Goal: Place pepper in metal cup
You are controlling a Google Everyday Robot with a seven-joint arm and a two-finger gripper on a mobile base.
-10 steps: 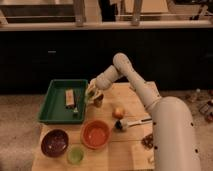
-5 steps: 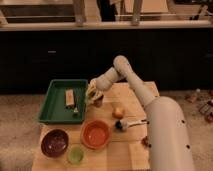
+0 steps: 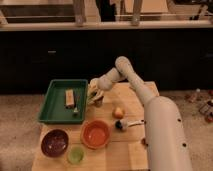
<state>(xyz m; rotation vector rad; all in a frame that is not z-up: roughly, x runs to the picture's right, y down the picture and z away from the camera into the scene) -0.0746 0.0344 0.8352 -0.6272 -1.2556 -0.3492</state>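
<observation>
My gripper (image 3: 94,95) hangs at the end of the white arm, just right of the green tray's right edge. A small dull grey metal cup (image 3: 99,103) stands on the wooden table directly under and slightly right of the gripper, partly hidden by it. A pale greenish-yellow shape at the gripper may be the pepper (image 3: 92,92), but I cannot tell whether it is held or resting at the cup.
The green tray (image 3: 52,107) holds a tan block (image 3: 69,98) and a small item. An orange bowl (image 3: 95,134), a dark purple bowl (image 3: 54,142) and a light green plastic cup (image 3: 76,155) stand in front. A yellow-orange fruit (image 3: 118,112) and a dark-headed brush (image 3: 126,124) lie to the right.
The gripper has stayed over the cup beside the tray, with only a slight shift of the arm. Nothing else on the table has moved.
</observation>
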